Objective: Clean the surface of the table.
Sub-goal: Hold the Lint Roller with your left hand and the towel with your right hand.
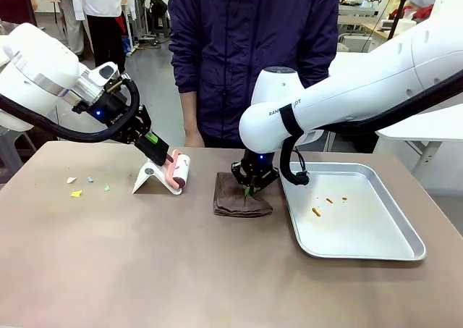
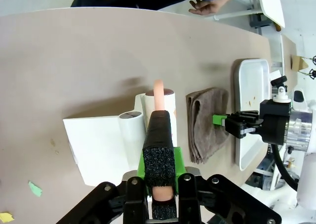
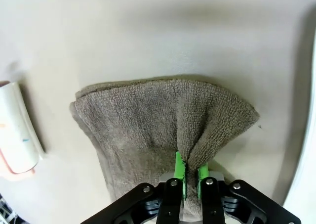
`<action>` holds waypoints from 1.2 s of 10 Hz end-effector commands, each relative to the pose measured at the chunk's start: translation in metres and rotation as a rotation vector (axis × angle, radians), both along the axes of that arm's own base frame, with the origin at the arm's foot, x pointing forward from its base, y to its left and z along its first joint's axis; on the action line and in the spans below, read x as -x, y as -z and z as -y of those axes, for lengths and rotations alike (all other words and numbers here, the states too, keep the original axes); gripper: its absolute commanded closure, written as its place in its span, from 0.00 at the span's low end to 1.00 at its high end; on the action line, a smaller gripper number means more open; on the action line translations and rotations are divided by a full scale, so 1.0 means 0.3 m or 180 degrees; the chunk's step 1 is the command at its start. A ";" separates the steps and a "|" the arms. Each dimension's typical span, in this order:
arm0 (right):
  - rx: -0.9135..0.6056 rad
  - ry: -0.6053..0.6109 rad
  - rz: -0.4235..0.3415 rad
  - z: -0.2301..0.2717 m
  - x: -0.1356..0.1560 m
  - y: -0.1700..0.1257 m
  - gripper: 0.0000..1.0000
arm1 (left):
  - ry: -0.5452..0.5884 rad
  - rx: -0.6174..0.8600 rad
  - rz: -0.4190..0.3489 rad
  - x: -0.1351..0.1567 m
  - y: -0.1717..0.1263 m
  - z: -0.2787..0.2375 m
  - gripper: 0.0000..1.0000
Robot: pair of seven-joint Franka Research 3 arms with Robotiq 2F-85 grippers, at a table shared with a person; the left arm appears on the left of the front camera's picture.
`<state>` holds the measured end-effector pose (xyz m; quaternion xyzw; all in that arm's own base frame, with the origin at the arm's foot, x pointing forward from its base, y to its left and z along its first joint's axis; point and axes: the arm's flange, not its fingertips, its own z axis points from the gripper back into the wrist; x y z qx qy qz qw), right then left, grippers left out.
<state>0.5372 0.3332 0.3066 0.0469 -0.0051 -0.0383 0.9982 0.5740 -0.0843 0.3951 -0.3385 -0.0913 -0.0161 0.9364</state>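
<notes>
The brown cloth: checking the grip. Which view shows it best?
Right wrist view: the right gripper pinches the cloth close up. Front view: gripper hides part. Left wrist view: smaller, farther off.

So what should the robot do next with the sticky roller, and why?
Probably lift the lint roller out of its white stand: the left end effector is shut on its pink handle, and paper scraps lie on the table beside it.
</notes>
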 end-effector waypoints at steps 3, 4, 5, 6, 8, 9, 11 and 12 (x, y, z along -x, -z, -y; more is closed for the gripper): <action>-0.0089 0.0059 -0.0090 0.052 0.004 0.036 1.00 | 0.0048 0.0098 0.0165 0.041 -0.021 -0.011 1.00; -0.0132 0.0101 -0.0096 0.071 0.004 0.031 1.00 | 0.0028 0.0136 0.0155 0.052 -0.033 -0.008 1.00; -0.0230 0.0183 -0.0093 0.101 0.006 0.022 1.00 | 0.0016 0.0206 0.0140 0.074 -0.056 -0.001 1.00; -0.0318 0.0266 -0.0088 0.132 0.007 0.013 1.00 | 0.0007 0.0384 0.0056 0.094 -0.081 -0.002 1.00; -0.0777 0.0414 -0.0125 0.212 0.023 -0.016 1.00 | 0.0016 0.0860 -0.0109 0.142 -0.140 -0.024 1.00; -0.1267 0.0434 -0.0177 0.264 0.045 -0.041 1.00 | 0.0004 0.1063 -0.0124 0.178 -0.168 -0.046 1.00; -0.2261 0.0212 -0.0165 0.340 0.109 -0.094 1.00 | 0.0042 0.1365 -0.0209 0.262 -0.200 -0.113 1.00; -0.2923 -0.0002 -0.0098 0.389 0.147 -0.127 1.00 | 0.0126 0.1657 -0.0303 0.311 -0.219 -0.169 1.00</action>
